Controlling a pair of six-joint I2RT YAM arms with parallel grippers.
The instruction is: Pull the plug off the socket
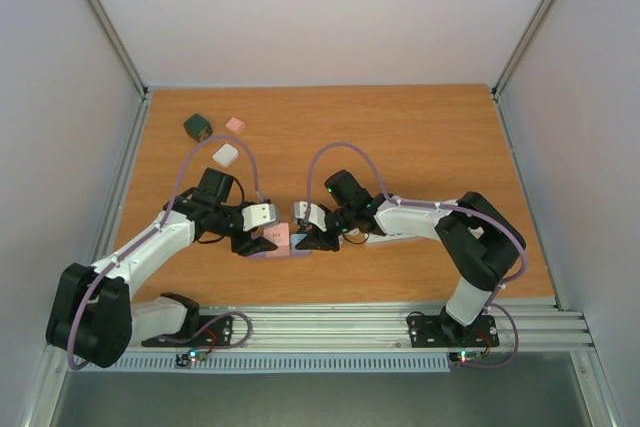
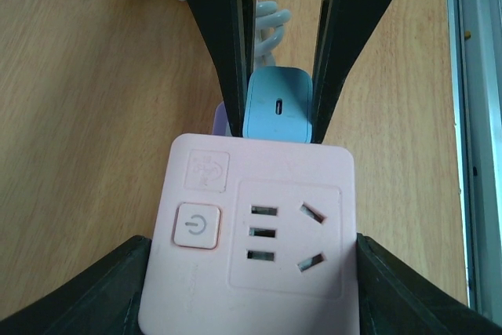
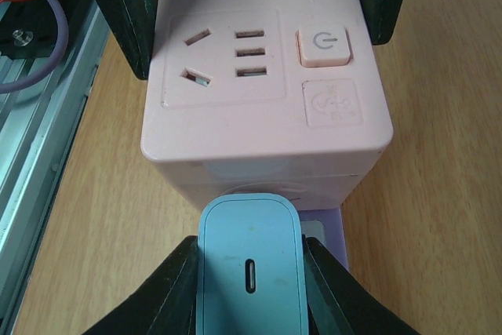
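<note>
A pink cube socket (image 1: 277, 237) lies on the wooden table between the two arms. My left gripper (image 1: 256, 244) is shut on its sides; the left wrist view shows the socket (image 2: 255, 233) between my black fingers (image 2: 392, 288). A light blue plug (image 3: 249, 272) sits against the socket's (image 3: 263, 76) side face. My right gripper (image 1: 312, 240) is shut on the blue plug, its fingers (image 3: 165, 288) pressed on both flanks. The plug also shows in the left wrist view (image 2: 277, 106) behind the socket. A lilac piece (image 3: 329, 233) lies under the plug.
A dark green cube (image 1: 198, 127), a small pink cube (image 1: 235, 125) and a white cube (image 1: 226, 154) lie at the back left of the table (image 1: 420, 137). The metal rail (image 1: 400, 327) runs along the near edge.
</note>
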